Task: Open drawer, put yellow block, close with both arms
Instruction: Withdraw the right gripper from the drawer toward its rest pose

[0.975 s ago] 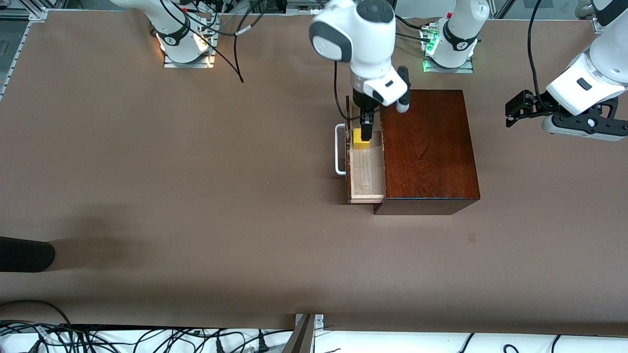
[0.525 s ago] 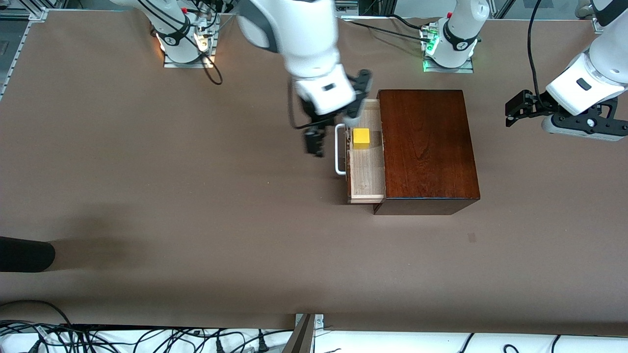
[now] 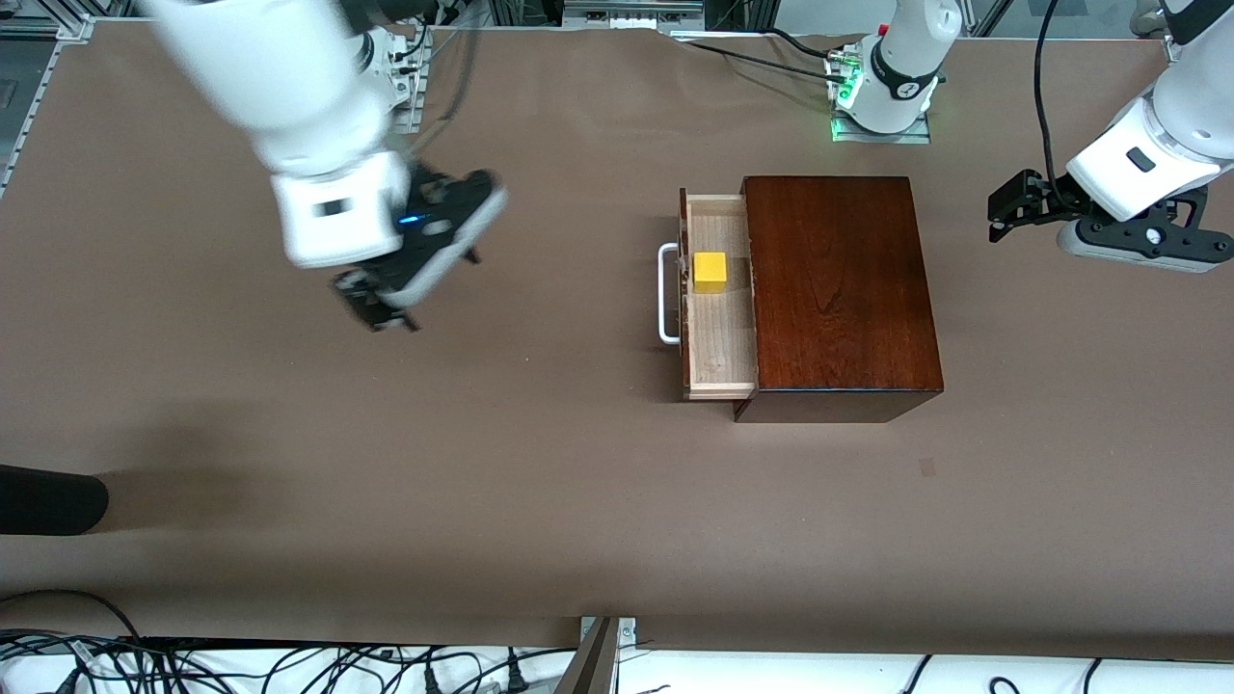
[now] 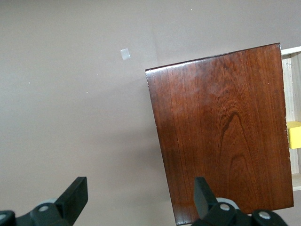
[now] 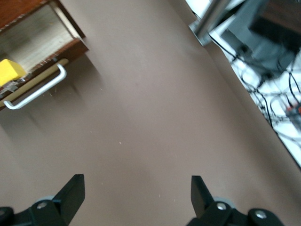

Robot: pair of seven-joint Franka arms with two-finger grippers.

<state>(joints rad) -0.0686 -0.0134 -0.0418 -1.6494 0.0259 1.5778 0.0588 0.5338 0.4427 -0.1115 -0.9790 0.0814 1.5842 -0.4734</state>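
The drawer point(image 3: 718, 337) stands pulled out of the dark wooden box point(image 3: 839, 289), its white handle point(image 3: 665, 294) facing the right arm's end of the table. The yellow block point(image 3: 710, 272) lies in the tray, free of any gripper. My right gripper point(image 3: 371, 306) hangs open and empty over bare table, well away from the drawer toward the right arm's end. Its wrist view shows the handle point(image 5: 35, 92) and the yellow block point(image 5: 10, 70) far past the open right gripper point(image 5: 136, 188). My left gripper point(image 3: 1003, 207) waits open in the air beside the box point(image 4: 221, 132).
A dark rounded object point(image 3: 48, 499) pokes in at the table's edge near the right arm's end. Cables point(image 3: 289, 665) run along the edge nearest the front camera. A small pale mark point(image 3: 926, 467) sits on the brown table cover.
My right gripper has let go of the yellow block in the drawer, lifted and swung far toward the right arm's end. The block stays put. The left arm has barely shifted.
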